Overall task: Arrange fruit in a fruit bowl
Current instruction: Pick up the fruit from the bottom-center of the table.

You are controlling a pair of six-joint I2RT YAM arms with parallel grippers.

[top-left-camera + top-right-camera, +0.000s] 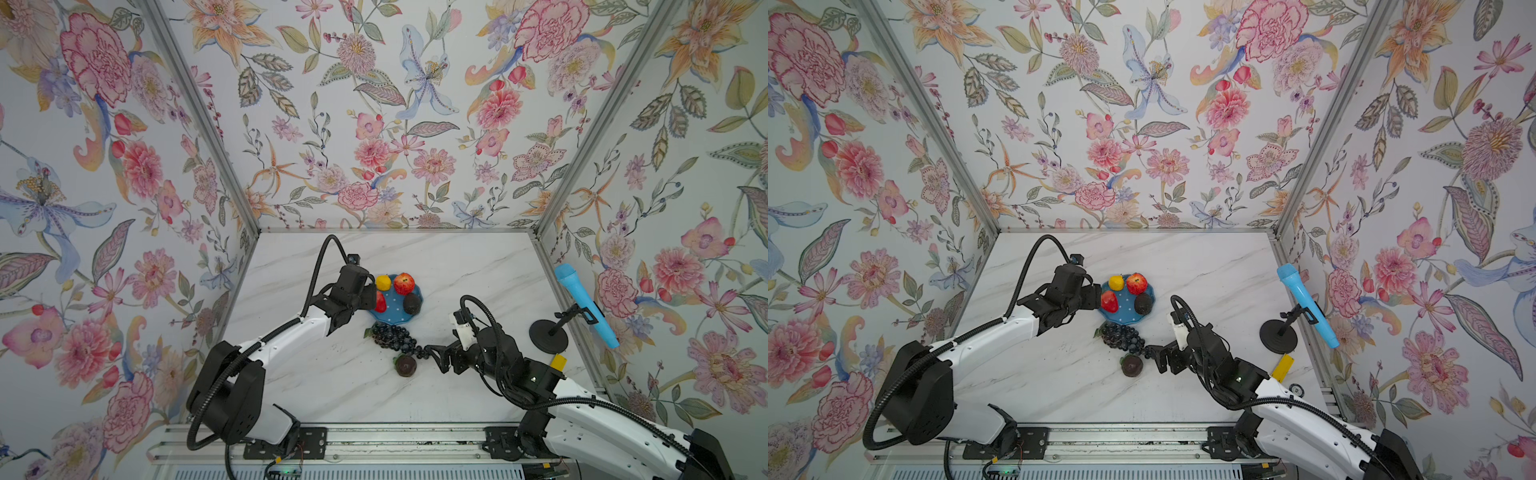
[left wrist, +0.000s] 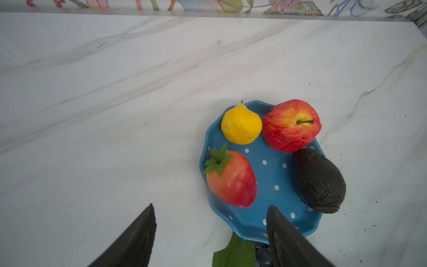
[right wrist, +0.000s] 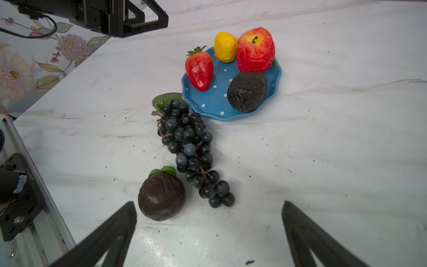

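Jaws of the left gripper point(image 2: 210, 205) stand apart, empty, near the strawberry point(image 2: 231, 179) in the fruit bowl point(image 2: 254, 219); the right gripper point(image 3: 208, 203) gapes wide, empty, beside the grape bunch point(image 3: 187, 143).

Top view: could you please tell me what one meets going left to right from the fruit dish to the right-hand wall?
Blue polka-dot dish → right gripper → black stand base → light-blue toy microphone. Left out, since they overlap the dish: grape bunch, round dark fruit.

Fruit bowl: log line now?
in blue dotted dish: red-yellow apple, yellow fruit, red strawberry, black avocado | on marble table: dark grape bunch, round brown-purple fruit | left end effector, right end effector: open
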